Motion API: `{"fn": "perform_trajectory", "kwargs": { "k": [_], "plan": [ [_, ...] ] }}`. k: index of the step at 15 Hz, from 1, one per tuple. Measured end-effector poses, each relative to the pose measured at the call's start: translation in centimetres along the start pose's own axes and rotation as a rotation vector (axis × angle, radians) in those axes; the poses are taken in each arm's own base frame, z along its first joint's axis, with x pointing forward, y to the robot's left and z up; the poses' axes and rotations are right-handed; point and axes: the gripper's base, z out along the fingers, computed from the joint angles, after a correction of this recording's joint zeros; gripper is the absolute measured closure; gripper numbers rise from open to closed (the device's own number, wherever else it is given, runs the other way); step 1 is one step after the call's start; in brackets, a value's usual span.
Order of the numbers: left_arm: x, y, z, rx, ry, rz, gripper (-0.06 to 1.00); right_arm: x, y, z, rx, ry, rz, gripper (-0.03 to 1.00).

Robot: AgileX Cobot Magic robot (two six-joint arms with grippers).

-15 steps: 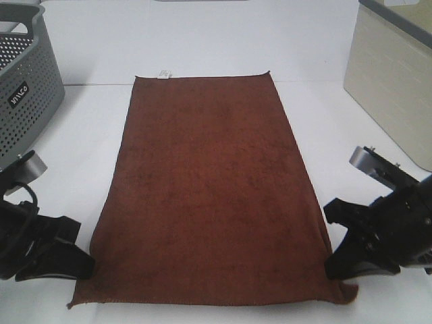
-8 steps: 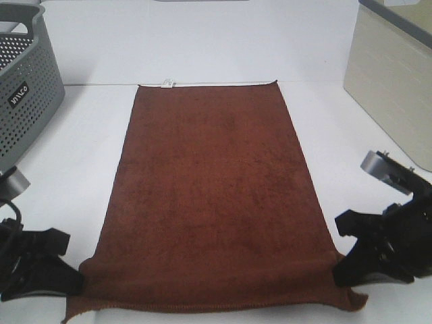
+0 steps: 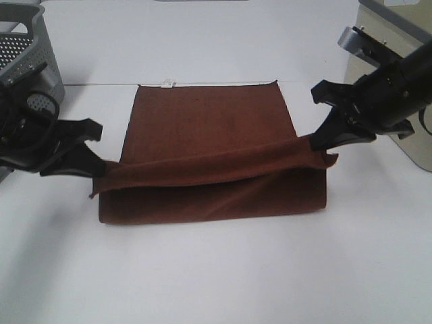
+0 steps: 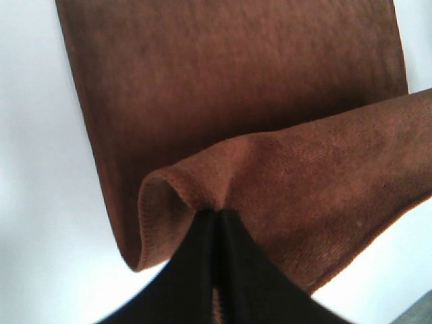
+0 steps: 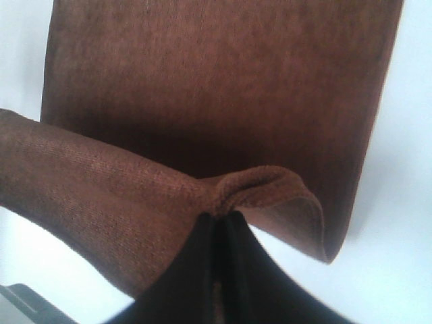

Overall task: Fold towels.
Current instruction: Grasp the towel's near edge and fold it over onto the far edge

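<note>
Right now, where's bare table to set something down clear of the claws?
Free: the wide table in front of the folded towel, and the strip behind its far hem, between basket and beige box. Crowded: both towel flanks, where left claw and right claw hold the lifted corners.

One towel (image 3: pixel 209 125), one basket (image 3: pixel 37 57), one box (image 3: pixel 398 23)

The white table (image 3: pixel 216 270) bears a dark reddish-brown terry cloth towel (image 3: pixel 209 118) in the middle, a grey perforated plastic basket (image 3: pixel 27 61) far left, a beige box (image 3: pixel 405 30) far right.
</note>
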Motion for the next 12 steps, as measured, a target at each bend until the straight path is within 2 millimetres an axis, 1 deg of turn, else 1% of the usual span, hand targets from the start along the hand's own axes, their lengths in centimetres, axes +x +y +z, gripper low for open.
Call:
{"fn": "perform_trajectory", "kwargs": {
  "k": [1, 2, 3, 4, 6, 7, 9, 10, 12],
  "plan": [
    [-1.0, -0.1, 0.2, -0.004, -0.011, 0.006, 0.94, -0.8, -0.2, 0.3, 0.005, 0.004, 0.002, 0.97],
    [-2.6, -0.2, 0.7, -0.014, -0.027, 0.011, 0.94, -3.4, -0.5, 0.9, 0.017, 0.005, -0.016, 0.97],
    [-5.0, -0.4, 1.3, -0.030, -0.053, 0.009, 0.94, -5.3, -0.6, 1.1, 0.022, -0.008, -0.030, 0.97],
    [-6.9, -0.5, 1.7, -0.040, -0.078, 0.017, 0.94, -7.2, -0.8, 1.5, 0.026, -0.018, -0.041, 0.97],
    [-10.0, -0.3, 3.1, -0.072, -0.109, 0.046, 0.94, -10.3, -1.3, 2.5, 0.033, -0.039, -0.065, 0.97],
    [-10.7, -0.3, 3.4, -0.076, -0.117, 0.052, 0.94, -11.0, -1.4, 2.7, 0.036, -0.045, -0.068, 0.97],
    [-13.8, -0.2, 4.9, -0.083, -0.171, 0.079, 0.94, -14.3, -1.9, 3.2, 0.061, -0.101, -0.102, 0.97],
    [-15.0, 0.0, 5.9, -0.084, -0.194, 0.088, 0.94, -15.6, -2.3, 3.9, 0.071, -0.114, -0.115, 0.97],
    [-17.6, 0.1, 7.3, -0.085, -0.273, 0.107, 0.94, -17.8, -3.3, 5.4, 0.085, -0.150, -0.136, 0.97]
  ]
}}
